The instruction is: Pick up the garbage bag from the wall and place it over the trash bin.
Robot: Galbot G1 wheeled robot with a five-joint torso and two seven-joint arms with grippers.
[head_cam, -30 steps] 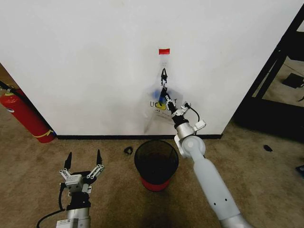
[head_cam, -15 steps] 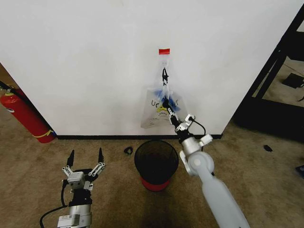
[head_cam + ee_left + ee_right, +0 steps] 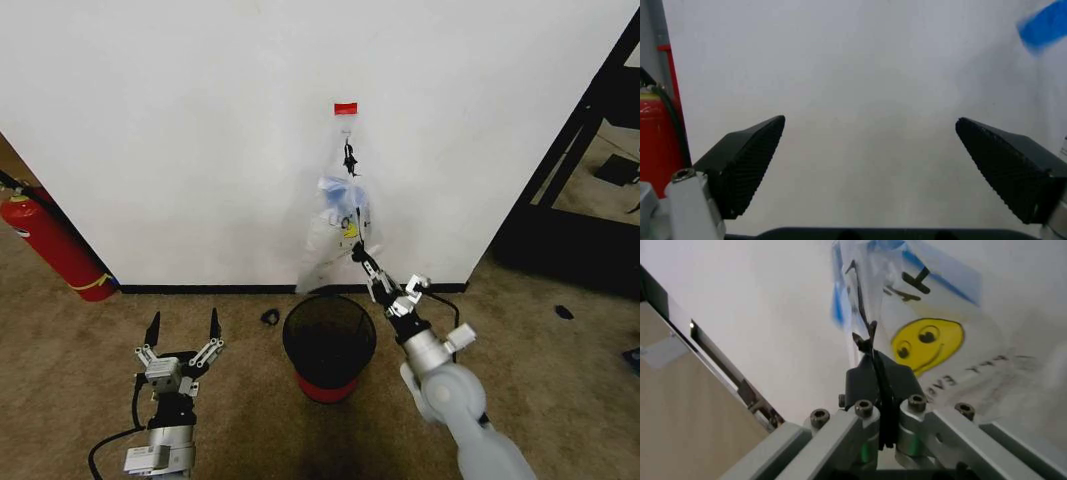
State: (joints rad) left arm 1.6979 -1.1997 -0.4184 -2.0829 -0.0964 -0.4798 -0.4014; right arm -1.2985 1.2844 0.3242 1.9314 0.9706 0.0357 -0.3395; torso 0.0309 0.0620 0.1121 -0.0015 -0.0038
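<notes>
Straight ahead, the wall (image 3: 200, 120), with the floor (image 3: 560, 380) in front of it. High on the wall, a strip of tape (image 3: 345, 108) with a hook (image 3: 346, 128) just under it. Under the hook, against the wall, the garbage bag (image 3: 335, 235). Below the bag, on the floor and near the wall, the trash bin (image 3: 329, 345). Just left of the bin, a small thing on the floor (image 3: 269, 317). Far left, against the wall, a fire extinguisher (image 3: 50, 245). Right of the bin and above its rim, at the bag's lower edge, the right gripper (image 3: 359, 254). Left of the bin, well apart from it and nearer the robot, the left gripper (image 3: 183, 326). Far right, past the wall's end, a frame (image 3: 580, 130).
</notes>
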